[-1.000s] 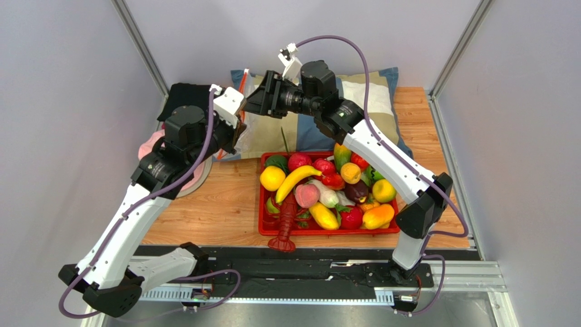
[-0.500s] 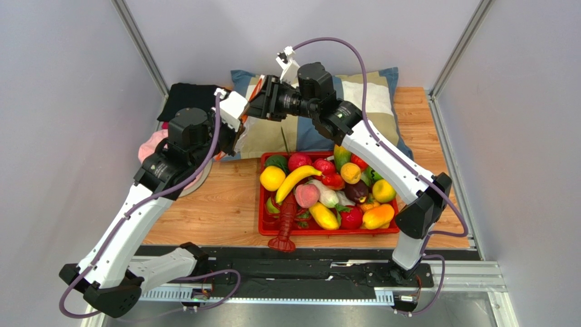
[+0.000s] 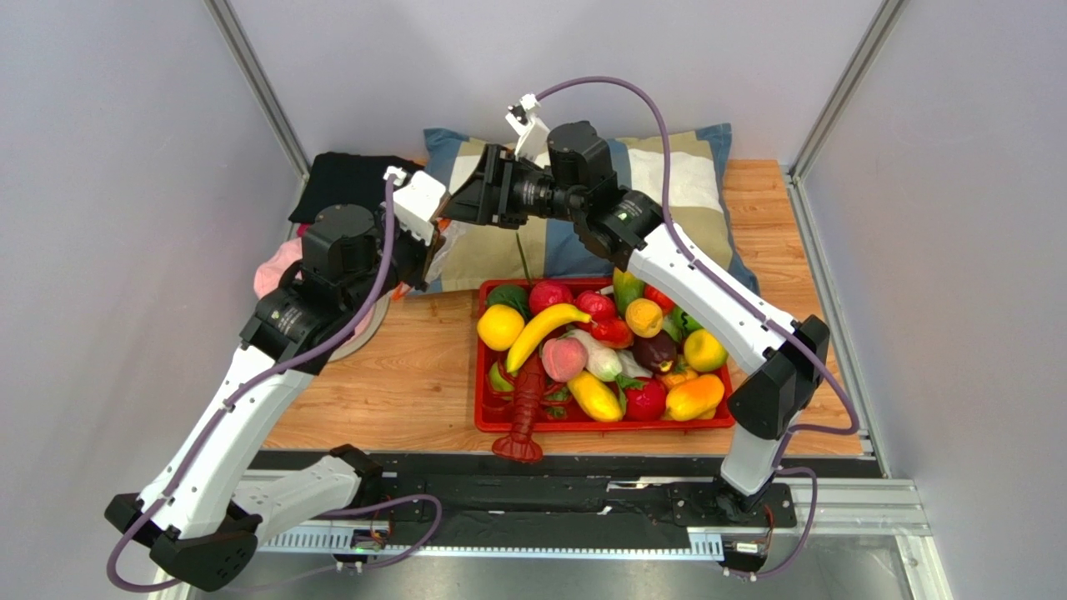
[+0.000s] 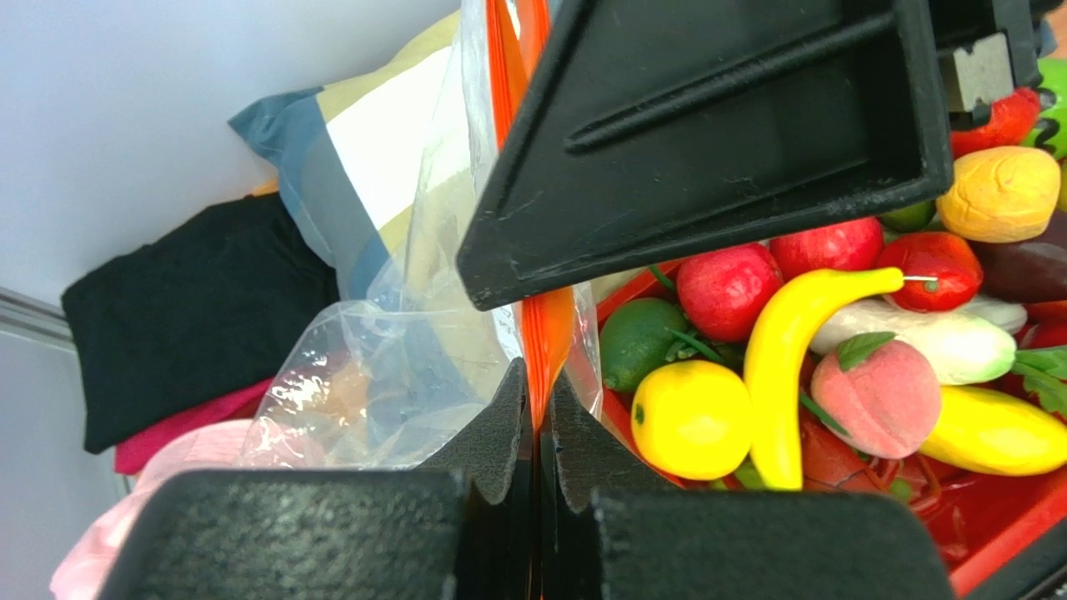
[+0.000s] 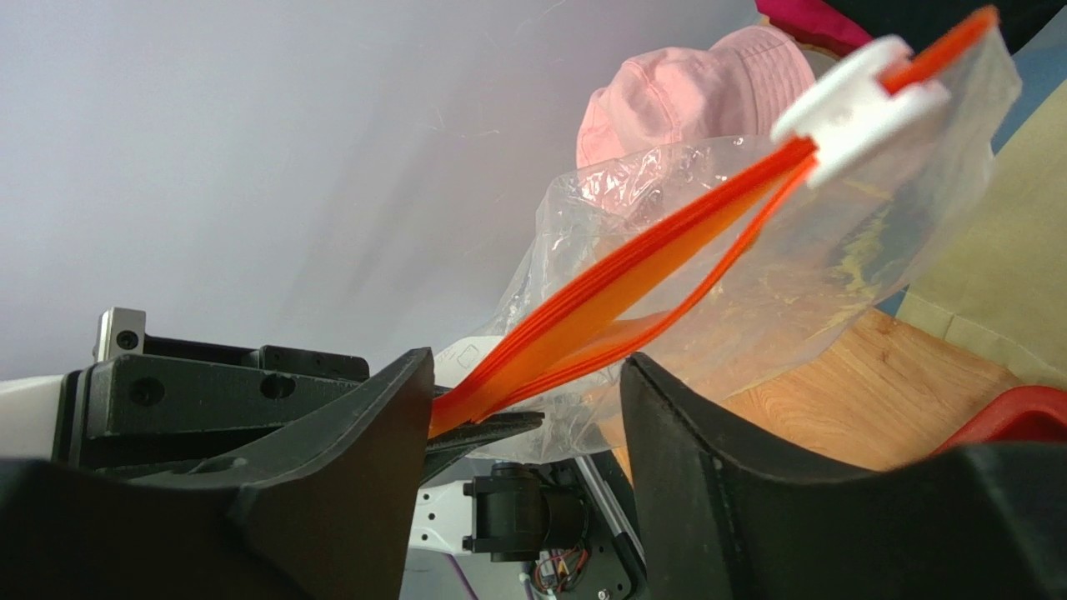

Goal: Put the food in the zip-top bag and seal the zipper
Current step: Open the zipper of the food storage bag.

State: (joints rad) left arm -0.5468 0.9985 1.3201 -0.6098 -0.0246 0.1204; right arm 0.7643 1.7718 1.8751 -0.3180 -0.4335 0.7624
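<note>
Tabletop [image 3: 401, 375] of wood, grey walls [image 3: 626, 63], cushion [image 3: 676, 156] behind, food [image 3: 547, 331] in tray [image 3: 626, 425]

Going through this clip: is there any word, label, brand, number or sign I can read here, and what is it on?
None: no word, number or brand mark is readable in any view.
The zip-top bag and its zipper look unprinted.
The red tray, pillow and pink hat show no lettering.
</note>
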